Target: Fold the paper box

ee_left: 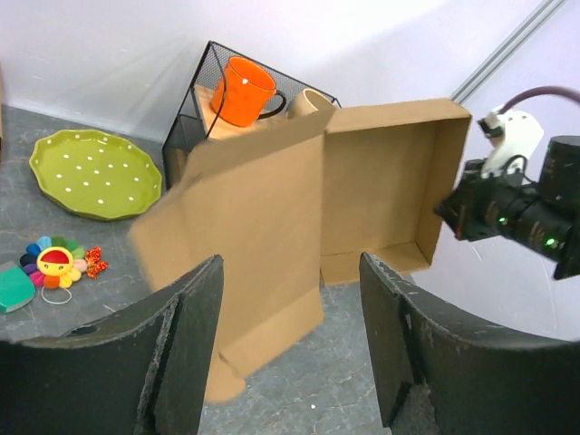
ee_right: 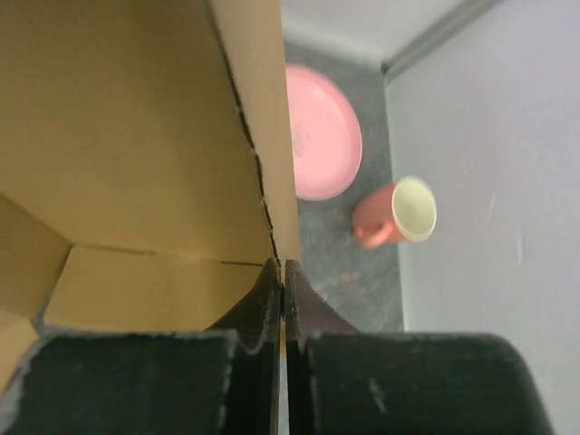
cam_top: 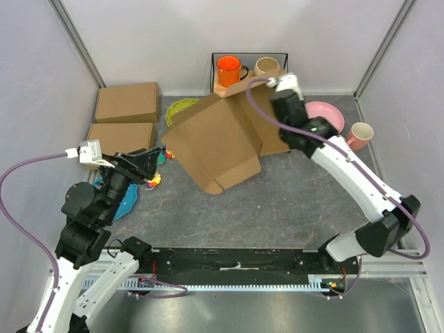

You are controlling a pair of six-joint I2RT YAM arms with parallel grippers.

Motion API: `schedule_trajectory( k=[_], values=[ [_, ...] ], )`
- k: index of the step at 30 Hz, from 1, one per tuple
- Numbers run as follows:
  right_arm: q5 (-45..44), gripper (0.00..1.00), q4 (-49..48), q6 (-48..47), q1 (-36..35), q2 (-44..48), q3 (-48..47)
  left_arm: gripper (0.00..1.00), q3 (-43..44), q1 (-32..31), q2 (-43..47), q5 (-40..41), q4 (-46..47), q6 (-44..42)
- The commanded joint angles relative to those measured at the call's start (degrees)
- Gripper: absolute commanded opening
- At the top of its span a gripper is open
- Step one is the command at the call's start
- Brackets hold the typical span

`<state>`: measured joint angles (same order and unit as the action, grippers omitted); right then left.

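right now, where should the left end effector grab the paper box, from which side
Probably the free edge of the lid panel hanging from the paper box, from the left. The right end effector pins the tray wall, and that thin edge faces the open left end effector.

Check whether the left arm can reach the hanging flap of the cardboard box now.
Probably yes. The left gripper is open and faces the flap of the box with nothing between them; the right gripper, shut on the box wall, holds it tilted up.
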<state>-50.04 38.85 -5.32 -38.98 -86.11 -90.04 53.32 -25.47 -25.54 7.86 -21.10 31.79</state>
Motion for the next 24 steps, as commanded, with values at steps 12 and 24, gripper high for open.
schedule_trajectory(
  k=[12,24],
  values=[
    [54.6,0.0,8.2,38.5,20.8,13.4,12.3,0.69,-0.1,0.2,0.3,-1.4,2.5,-2.6],
    [54.1,0.0,6.4,60.1,20.9,24.7,31.6,0.7,-5.4,0.1,0.7,-5.7,4.9,1.4]
  ],
)
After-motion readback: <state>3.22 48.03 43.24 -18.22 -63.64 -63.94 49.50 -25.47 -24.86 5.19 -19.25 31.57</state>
